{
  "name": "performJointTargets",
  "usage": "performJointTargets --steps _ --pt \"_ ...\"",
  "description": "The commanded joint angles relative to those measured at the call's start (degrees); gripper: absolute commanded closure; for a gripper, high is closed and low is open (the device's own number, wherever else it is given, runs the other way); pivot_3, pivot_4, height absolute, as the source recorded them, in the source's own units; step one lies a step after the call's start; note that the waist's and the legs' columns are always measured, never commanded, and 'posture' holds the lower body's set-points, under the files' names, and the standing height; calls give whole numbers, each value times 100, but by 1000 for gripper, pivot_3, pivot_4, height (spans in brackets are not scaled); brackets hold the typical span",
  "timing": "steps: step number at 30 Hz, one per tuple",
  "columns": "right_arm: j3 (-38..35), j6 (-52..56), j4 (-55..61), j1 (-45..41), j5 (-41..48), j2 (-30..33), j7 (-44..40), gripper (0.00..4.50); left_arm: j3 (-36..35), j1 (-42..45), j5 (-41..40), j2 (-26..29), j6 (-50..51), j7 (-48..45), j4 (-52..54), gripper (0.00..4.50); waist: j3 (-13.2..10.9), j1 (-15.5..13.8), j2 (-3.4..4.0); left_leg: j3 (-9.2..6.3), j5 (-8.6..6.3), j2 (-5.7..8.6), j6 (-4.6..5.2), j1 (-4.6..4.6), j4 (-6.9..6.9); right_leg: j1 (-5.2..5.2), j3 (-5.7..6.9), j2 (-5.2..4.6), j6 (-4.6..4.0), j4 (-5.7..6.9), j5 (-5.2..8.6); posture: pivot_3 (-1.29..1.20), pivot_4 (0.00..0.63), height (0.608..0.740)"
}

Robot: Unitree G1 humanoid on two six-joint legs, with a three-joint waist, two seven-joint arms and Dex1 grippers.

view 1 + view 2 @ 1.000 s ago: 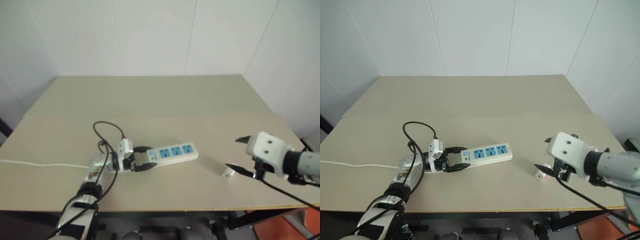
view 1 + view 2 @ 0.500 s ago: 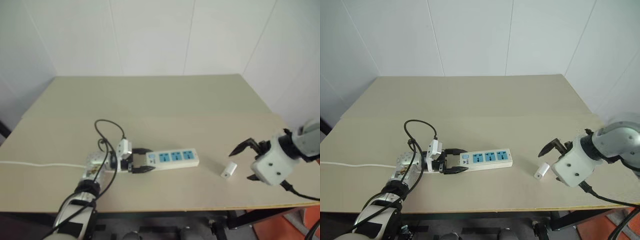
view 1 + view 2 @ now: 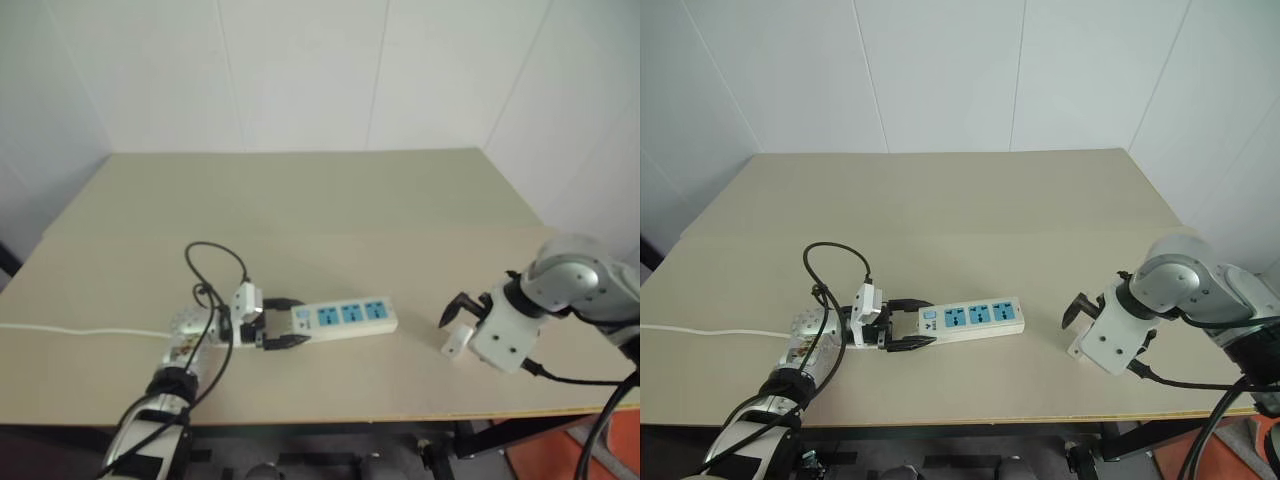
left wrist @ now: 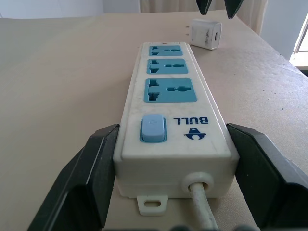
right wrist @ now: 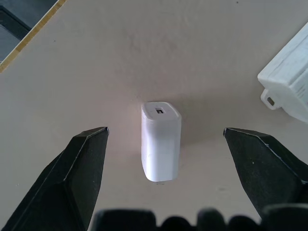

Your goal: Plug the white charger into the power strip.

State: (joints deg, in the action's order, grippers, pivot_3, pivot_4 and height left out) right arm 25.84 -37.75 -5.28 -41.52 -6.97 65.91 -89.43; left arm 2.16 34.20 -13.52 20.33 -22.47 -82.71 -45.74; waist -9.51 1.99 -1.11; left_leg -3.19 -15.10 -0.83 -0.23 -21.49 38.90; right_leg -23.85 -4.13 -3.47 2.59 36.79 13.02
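Two grippers in play. Right gripper point(image 5: 163, 139) points steeply down at the desk point(image 3: 330, 200), fingers point(image 5: 77, 168) spread wide, holding nothing. White charger point(image 5: 160, 140) lies flat on the desk between the two fingers, touching neither; its port end is in the wrist camera's view and its prongs are out of sight at the other end. In the head views the charger point(image 3: 458, 341) sits near the desk's right front corner, partly covered by the white gripper housing.

Left gripper point(image 4: 163, 159) lies nearly level on the desk, pointing to the robot's right, clamped shut on the switch end of the power strip point(image 4: 171, 120). Its fingers point(image 4: 91, 168) press against the strip's two long sides, with the blue switch point(image 4: 153, 130) and the white cord point(image 4: 202, 211) outlet between them. Three blue sockets run in a row away from the gripper, all unoccupied.

Power strip point(image 3: 343, 316) rests flat near the desk's front centre, long axis running left to right. Charger lies well apart from the strip's far end, off to the right. Cord point(image 3: 70, 327) trails left across the desk to its edge. Black cable point(image 3: 215, 262) loops above the left wrist.
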Motion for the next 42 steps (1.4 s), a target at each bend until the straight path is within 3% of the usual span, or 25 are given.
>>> performJointTargets --steps 1,30,34,42 --pt "43 -189 -80 -179 -192 -121 -165 0 157 -61 174 60 15 -22 -13 1273 0 10 0 0 0 0 0 0 0 1 0 0 0 1 0 0 150 740" --pt "390 -527 -571 -329 -732 -665 -41 0 307 -293 219 7 -54 90 231 1273 1 1 1 -1 0 1 0 11 0 14 0 -1 -1 -1 0 0 150 740" --pt "501 -725 -708 -347 -755 -744 -2 816 314 -273 220 -12 -37 141 244 1273 1 -4 1 -1 0 1 0 12 0 16 0 -1 -1 -3 0 0 150 740" --pt "476 -918 -893 -373 -1008 -766 172 3391 347 -269 276 25 -141 205 122 1273 1 -15 1 -1 0 1 0 32 -1 38 1 -2 -1 -7 0 0 150 740"
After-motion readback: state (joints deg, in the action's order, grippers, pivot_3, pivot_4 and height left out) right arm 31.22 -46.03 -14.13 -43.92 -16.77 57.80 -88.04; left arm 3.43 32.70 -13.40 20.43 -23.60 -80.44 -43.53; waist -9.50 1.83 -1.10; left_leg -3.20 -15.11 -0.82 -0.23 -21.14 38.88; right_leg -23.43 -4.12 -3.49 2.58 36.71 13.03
